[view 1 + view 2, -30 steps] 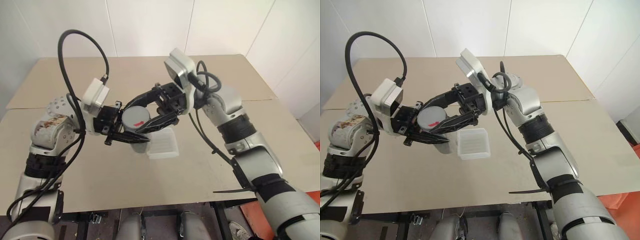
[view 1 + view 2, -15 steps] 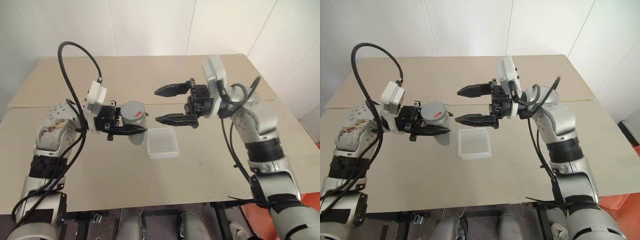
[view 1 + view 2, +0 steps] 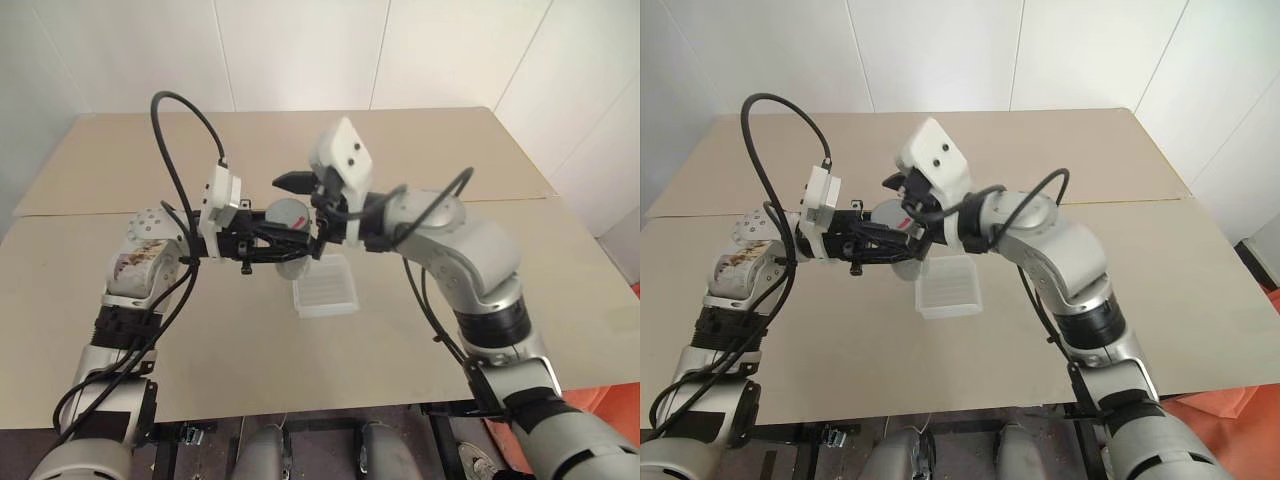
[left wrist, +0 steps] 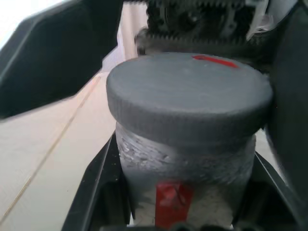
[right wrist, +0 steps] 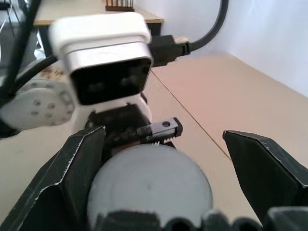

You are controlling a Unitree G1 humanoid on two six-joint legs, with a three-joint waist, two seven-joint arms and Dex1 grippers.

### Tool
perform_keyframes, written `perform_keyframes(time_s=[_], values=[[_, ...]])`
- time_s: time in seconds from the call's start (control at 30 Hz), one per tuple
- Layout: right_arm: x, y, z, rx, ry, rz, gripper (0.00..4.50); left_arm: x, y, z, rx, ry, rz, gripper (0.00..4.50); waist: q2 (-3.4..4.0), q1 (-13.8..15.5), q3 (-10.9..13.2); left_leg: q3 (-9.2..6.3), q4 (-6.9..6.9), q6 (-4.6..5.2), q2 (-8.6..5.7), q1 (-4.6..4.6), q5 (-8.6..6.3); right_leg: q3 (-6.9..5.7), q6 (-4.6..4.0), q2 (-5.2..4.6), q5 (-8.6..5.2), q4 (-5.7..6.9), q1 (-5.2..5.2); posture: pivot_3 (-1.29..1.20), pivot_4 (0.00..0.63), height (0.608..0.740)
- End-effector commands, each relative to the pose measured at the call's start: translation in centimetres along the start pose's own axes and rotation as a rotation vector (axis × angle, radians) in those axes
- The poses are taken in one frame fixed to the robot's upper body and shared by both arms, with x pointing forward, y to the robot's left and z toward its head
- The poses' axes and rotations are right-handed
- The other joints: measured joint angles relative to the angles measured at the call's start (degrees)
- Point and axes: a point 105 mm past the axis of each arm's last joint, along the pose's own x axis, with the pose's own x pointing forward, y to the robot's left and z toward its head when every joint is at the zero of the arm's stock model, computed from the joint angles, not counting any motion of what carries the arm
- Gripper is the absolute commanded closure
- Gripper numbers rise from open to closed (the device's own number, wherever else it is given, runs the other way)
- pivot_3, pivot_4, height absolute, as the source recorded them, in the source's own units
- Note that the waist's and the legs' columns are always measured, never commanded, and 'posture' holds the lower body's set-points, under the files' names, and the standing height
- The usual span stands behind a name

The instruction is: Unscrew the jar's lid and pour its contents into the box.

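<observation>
My left gripper [image 3: 283, 243] has its jaws pinched on the body of the one small see-through cylindrical jar [image 4: 185, 192], just under the cap, holding it upright in the air above the tabletop [image 3: 480, 250]. In the left wrist view the jar shows a whitish label with a red patch, and its round flat grey screw lid [image 4: 190, 96] with a small red mark on top sits fully on the jar. I cannot make out any of the contents through the wall from here. My right gripper [image 5: 159, 173] comes in from the opposite side, its jaws spread wide, one black finger [image 5: 79, 173] on each side of the lid; in the right wrist view both fingers flank the cap, and I cannot tell whether either one touches it. I count one jar, one lid and one box. The box [image 3: 326, 291], a small shallow rectangular tray of translucent white plastic with a ribbed bottom and rounded corners, lies flat on the tabletop just below and a little to the right of the held jar, apart from it, and looks empty. A black cable [image 3: 180, 130] loops up from the left wrist camera, and the black parts of the grippers partly block my head view of the lid.
</observation>
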Motion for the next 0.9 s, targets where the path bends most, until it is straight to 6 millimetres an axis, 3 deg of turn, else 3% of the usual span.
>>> perform_keyframes(time_s=[0.03, 0.3, 0.5, 0.73, 0.9], values=[[-1.0, -1.8, 0.7, -0.019, -0.013, -0.078, 0.03, -0.5, 0.0, 1.8, 0.06, -0.018, -0.009, 2.49, 0.0, 0.06, 0.0, -0.02, 0.01, 0.0, 0.0, -0.03, 0.0, -0.02, 0.0, 0.0, 0.0, -0.02, 0.0, 0.0, 0.15, 0.74], [-5.0, -4.1, 0.0, -0.024, 0.001, -0.143, 0.03, -3.2, -0.5, 2.1, 0.035, 0.007, 0.021, 2.49, 0.0, -0.03, 0.0, -0.02, 0.01, 0.03, 0.01, -0.07, -0.02, -0.03, 0.0, 0.0, 0.0, -0.08, -0.02, 0.0, 0.15, 0.74], [-6.3, -4.4, 0.2, -0.033, -0.006, -0.143, 0.03, -3.9, -0.7, 2.2, 0.03, 0.02, 0.032, 2.49, 0.0, 0.11, 0.0, -0.01, 0.0, 0.04, 0.03, -0.1, -0.02, -0.06, 0.0, 0.0, 0.0, -0.1, -0.02, 0.0, 0.15, 0.74], [-6.0, -0.7, 1.4, -0.065, -0.059, 0.042, 0.03, -2.7, 0.0, 1.9, 0.029, -0.002, 0.068, 2.49, 0.0, 0.01, 0.0, -0.02, 0.01, 0.03, 0.03, -0.11, -0.02, -0.04, 0.0, 0.01, 0.0, -0.1, -0.02, 0.0, 0.15, 0.74], [-4.1, 1.6, 2.8, -0.091, -0.105, 0.11, 0.03, -1.2, 0.4, 1.5, 0.021, -0.027, 0.055, 2.49, 0.0, -0.02, 0.0, -0.03, 0.04, 0.03, 0.02, -0.1, -0.02, -0.04, 0.0, 0.01, 0.0, -0.05, -0.02, 0.0, 0.15, 0.74]])
